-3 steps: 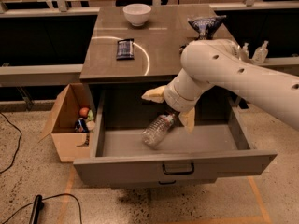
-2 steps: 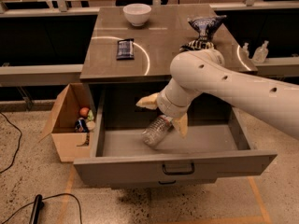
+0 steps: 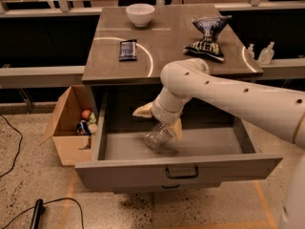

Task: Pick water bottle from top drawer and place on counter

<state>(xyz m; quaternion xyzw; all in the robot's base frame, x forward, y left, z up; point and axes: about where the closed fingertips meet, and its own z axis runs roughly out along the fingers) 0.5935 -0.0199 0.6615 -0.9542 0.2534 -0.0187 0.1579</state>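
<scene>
White arm [image 3: 228,92] extends from the right over the top drawer [image 3: 143,168], elbow bent above its back half. Counter [image 3: 167,37] sits directly above & behind the drawer, approx. same width. Drawer itself is open, dark handle at centre of its front. Brown cardboard box [image 3: 66,128] on the floor just left of the drawer, flaps open, a few small items inside. Chip bag [image 3: 207,37] on the counter, above the drawer's right back corner. White bowl [image 3: 140,13] well behind the drawer, at the counter's rear edge. Gripper [image 3: 160,119] is inside the drawer near mid, pointing down. Jaws are spread wide: one tan finger [image 3: 143,111] sticks out left, the other is just right of the water bottle [image 3: 158,137]. Bottle is inside the drawer, approx. mid-floor, tilted, upper end under the gripper betw. the fingers; can't tell if either touches it. Dark snack bar [image 3: 127,49] on the counter above the drawer's left back. Two pump bottles [image 3: 266,54] behind-right of the drawer.
</scene>
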